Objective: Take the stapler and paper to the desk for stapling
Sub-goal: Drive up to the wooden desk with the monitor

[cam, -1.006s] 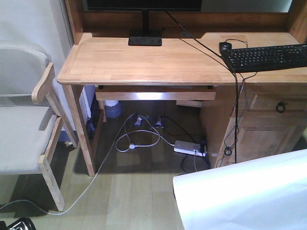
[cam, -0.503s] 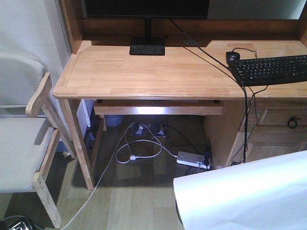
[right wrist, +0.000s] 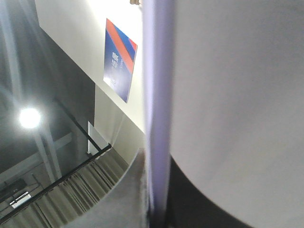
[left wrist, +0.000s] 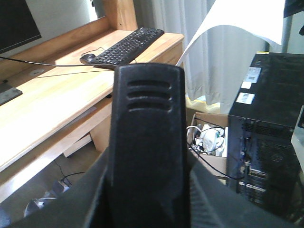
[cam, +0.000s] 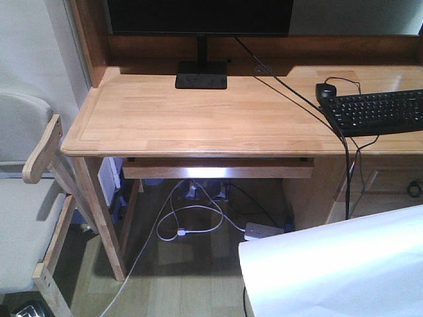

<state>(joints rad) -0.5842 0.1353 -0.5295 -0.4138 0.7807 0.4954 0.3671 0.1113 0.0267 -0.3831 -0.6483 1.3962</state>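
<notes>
**Item 1: stapler** (left wrist: 148, 142). Black, ribbed at the top. Carried in the air near the counter (cam: 198, 112), with the left pincer (left wrist: 147, 211) closed round its lower body.

**Item 2: paper** (cam: 337, 271). White sheets, held aloft at the near right, short of the counter's near edge. The right pincer (right wrist: 156, 209) is clamped on one edge, seen edge-on from the right wrist.

**Counter.** Light wood with a raised rim. Monitor (cam: 198, 16) at the far side, keyboard (cam: 377, 112) and mouse (cam: 325, 90) at the right. Neither task item lies on it. Chair (cam: 26, 198) at the near left.

**Status (judged).** Both items are fetched and in hand, and the robot is drawn up before the counter.

**Outstanding.** Bring both over the top, lay the paper flat on the left or middle wood, then staple it.
</notes>
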